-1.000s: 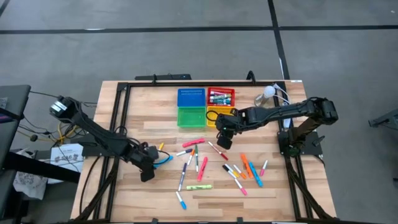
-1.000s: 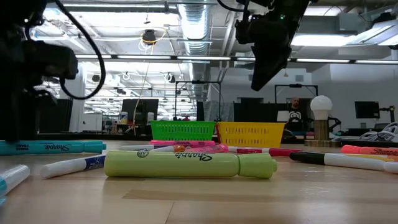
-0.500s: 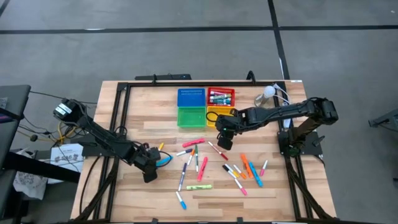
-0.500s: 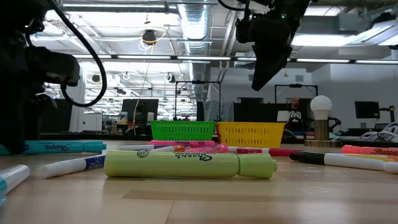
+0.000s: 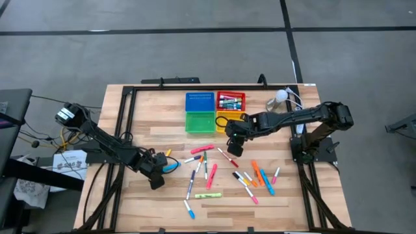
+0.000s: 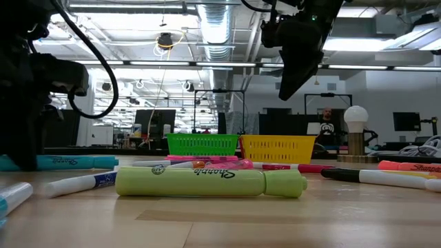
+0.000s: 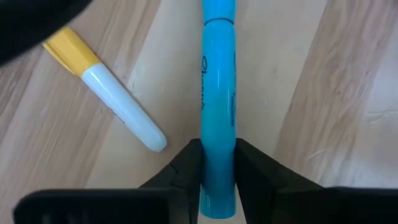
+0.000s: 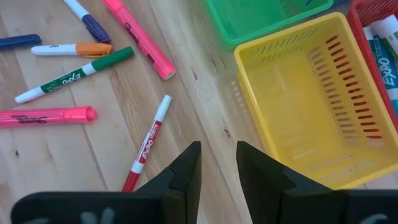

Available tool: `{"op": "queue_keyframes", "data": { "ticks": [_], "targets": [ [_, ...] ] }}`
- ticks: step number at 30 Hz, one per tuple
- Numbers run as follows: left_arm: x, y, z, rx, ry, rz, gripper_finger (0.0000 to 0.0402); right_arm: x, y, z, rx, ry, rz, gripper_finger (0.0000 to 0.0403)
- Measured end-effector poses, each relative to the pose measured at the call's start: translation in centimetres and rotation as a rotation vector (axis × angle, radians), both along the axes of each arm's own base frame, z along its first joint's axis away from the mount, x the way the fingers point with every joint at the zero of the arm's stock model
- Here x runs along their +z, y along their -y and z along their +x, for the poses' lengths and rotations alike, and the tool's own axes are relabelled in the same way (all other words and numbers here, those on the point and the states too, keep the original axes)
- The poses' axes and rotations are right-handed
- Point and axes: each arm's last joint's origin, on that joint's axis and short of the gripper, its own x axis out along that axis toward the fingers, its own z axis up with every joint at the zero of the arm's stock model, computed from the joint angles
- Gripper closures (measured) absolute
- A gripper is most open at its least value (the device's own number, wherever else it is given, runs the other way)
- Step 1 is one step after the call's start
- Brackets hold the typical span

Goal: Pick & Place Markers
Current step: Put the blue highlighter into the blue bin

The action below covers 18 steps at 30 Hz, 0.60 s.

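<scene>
the left end effector [image 7: 217,163] is down on the counter [image 5: 156,198] near its left edge, fingers clamped on a light blue marker [image 7: 217,106] beside a yellow-capped white marker [image 7: 102,93]. the right end effector [image 8: 217,163] hangs empty, fingers parted, above bare wood beside the yellow tray [image 8: 311,99], other markers [image 5: 253,177] scattered mid-counter.
</scene>
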Motion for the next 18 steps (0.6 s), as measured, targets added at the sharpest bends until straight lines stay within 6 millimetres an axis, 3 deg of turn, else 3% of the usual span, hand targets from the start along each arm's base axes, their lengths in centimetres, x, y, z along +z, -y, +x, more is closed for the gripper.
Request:
{"op": "queue_keyframes", "data": {
  "ticks": [18],
  "targets": [
    [3.2, -1.1, -0.2, 0.046, 0.237, 0.077, 0.0318, 0.0, 0.0, 0.0, 0.0, 0.004, 0.001, 0.0311]
  ]
}}
